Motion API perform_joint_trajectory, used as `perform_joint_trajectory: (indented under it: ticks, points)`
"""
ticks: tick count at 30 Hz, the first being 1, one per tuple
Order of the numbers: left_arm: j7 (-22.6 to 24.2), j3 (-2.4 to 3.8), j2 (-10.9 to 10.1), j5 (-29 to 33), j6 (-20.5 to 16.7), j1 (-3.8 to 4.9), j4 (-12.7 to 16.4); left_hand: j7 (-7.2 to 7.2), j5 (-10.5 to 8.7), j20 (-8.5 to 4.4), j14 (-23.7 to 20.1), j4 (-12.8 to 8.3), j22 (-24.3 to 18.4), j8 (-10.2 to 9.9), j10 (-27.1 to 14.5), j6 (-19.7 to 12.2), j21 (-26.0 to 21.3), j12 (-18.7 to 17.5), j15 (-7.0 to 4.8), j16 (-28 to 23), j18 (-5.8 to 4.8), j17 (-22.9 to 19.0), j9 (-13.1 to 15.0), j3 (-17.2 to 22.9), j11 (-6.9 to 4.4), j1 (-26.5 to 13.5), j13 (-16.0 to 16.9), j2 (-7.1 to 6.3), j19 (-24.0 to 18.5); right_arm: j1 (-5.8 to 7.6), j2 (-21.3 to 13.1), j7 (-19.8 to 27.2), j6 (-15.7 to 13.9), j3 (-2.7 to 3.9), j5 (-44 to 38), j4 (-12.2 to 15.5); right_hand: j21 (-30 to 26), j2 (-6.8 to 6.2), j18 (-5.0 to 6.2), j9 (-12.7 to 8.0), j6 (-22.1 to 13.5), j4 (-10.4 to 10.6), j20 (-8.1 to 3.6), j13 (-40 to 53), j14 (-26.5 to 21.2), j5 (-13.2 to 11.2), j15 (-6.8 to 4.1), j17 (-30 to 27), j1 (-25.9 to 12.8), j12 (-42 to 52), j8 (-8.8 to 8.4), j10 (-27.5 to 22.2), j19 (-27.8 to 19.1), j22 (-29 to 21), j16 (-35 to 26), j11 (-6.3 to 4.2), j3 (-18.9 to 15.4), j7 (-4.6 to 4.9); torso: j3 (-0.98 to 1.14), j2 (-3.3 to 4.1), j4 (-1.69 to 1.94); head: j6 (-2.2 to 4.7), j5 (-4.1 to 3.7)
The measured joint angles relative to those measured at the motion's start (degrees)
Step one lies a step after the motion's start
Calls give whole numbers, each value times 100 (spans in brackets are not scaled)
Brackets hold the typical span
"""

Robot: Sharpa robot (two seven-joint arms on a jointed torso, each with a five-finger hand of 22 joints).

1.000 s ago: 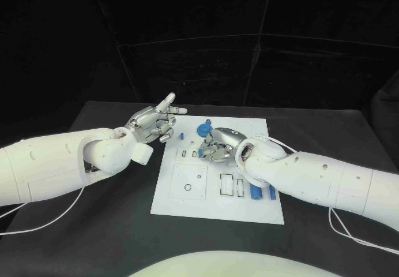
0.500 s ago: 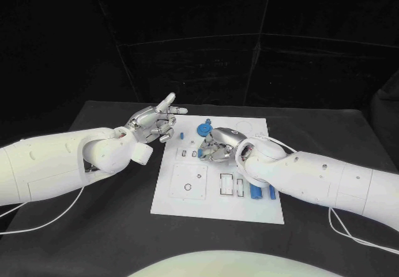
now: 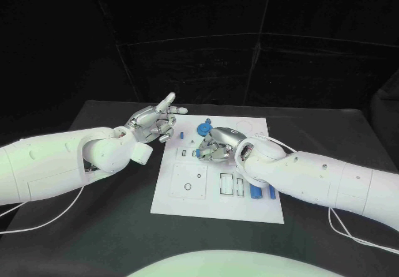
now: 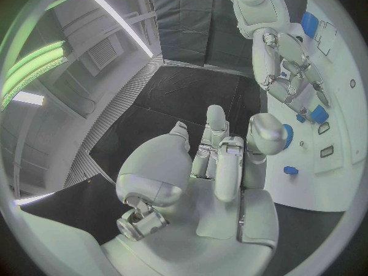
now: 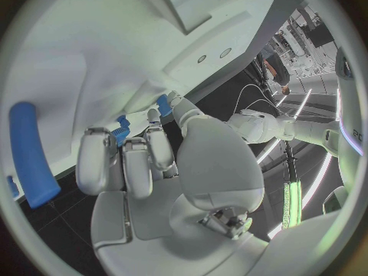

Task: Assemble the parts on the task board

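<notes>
Midway, judging by layout: white rectangular task board [image 3: 218,199] on black table [image 3: 108,231], two blue cylindrical parts [image 3: 263,193] loose. Right robot hand [image 3: 214,144] pinching small blue part [image 3: 197,153]; left robot hand [image 3: 154,122] raised, spread, empty.

Right hand [image 3: 216,144] covers the middle of the task board [image 3: 187,205]; whatever sits under its fingers is hidden in head view. Can't tell if it grips the small blue part [image 3: 196,153] at its fingertips. Right forearm hides part of the blue parts [image 3: 263,193] near the board's right edge. In right wrist view, a long blue part [image 5: 30,153] is blurred, both its ends in view.
</notes>
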Motion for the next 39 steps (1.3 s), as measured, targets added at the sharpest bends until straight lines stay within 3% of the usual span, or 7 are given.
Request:
perform_joint_trajectory:
  ticks: [8, 13, 18, 25, 29, 33, 39]
  points:
    - [-8, 0, 6, -3, 8, 0, -14, 0, 0, -19, 0, -9, 4, 0, 0, 0, 21, 0, 0, 0, 0, 0, 0, -9, 0, 1, -5, -1, 19, -1, -22, -9, -63, 0, -19, 27, 0, 0, 0, 0, -47, 19, 0, -19, 1, 0, 1, 0, 0, -33, 0, -3, 0, 0, 0, -1, -53, -9, 1, -2, 0, -3, 0]
    - [-12, 0, 19, -94, -31, 0, -65, 9, 0, 11, -21, -275, -291, 0, -57, -53, -149, -47, 21, -88, 0, 0, 22, -65, 9, 273, -68, -200, -79, -7, -155, 23, -316, 0, -51, 189, 0, -44, 0, -18, -344, 57, 49, -63, -9, 0, 53, 1, -45, -61, -27, -85, 9, 17, 0, 43, -258, 47, 3, -5, -1, 9, -9]
    - [-66, 0, 27, -479, -162, 0, -135, 64, 0, 33, -15, -705, -1505, 31, -321, -188, -1015, -269, 50, -563, 266, 0, 35, -149, 51, 689, -242, -540, -754, -1, -508, 152, -603, 5, -50, 595, 0, -99, -1, -18, -586, 173, 98, -127, 9, 85, 113, 4, -52, -125, -27, -155, -39, -32, -50, 114, -572, 113, 4, -15, -13, 49, -15]
    - [-521, -2, 71, -1359, -423, 101, -267, 84, 0, 61, -178, -814, -2322, 181, -462, -268, -1718, -490, 100, -1034, 317, -349, 63, -198, 92, 747, -476, -598, -1115, 255, -1148, 429, -689, 10, 202, 1270, -180, -93, -1, 5, -704, 276, 173, -532, -11, 169, 134, 4, 136, -533, -15, -543, -203, -380, -188, 140, -924, 152, 4, -46, -35, 82, -10]
    - [-1102, -2, 122, -1948, -464, 235, -334, 39, 0, 20, -41, -712, -1605, 367, -385, -223, -1162, -515, 62, -593, 316, -3, 110, -215, 16, 620, -574, -427, -548, 477, -1462, 627, -681, 10, 686, 1571, -802, 193, 229, 45, -569, 78, 122, -1956, -9, 313, 132, -258, 713, -2079, 127, -1663, -786, -1525, -852, 74, -735, 79, 13, -70, -56, 94, 7]
    - [-1878, 0, 260, -2628, -378, 426, -404, -22, 0, -14, -20, -528, -1498, 563, -315, -162, -1067, -527, 40, -550, 316, 4, 167, -338, -11, 420, -638, -357, -457, 732, -1745, 798, -666, 44, 1360, 1727, -2403, 250, 625, 42, -384, 42, 58, -3488, -500, 316, 37, -2188, 854, -3719, 180, -1831, -1770, -3806, -2731, 18, -439, 30, 29, -114, -69, 95, 20]
    - [-3163, 3, 637, -3761, 11, 644, -604, -62, -315, -62, -72, 149, -2390, 873, -371, -122, -1776, -661, -33, -1043, 315, -401, 285, -842, -58, -146, -729, -506, -801, 918, -2007, 1029, -666, 261, 2359, 1812, -3160, 186, 627, 19, -206, 64, -2, -4262, -436, 351, 5, -2987, 790, -4405, 180, -1490, -1593, -4529, -3790, -42, -218, 13, 51, -173, -88, 79, 55]
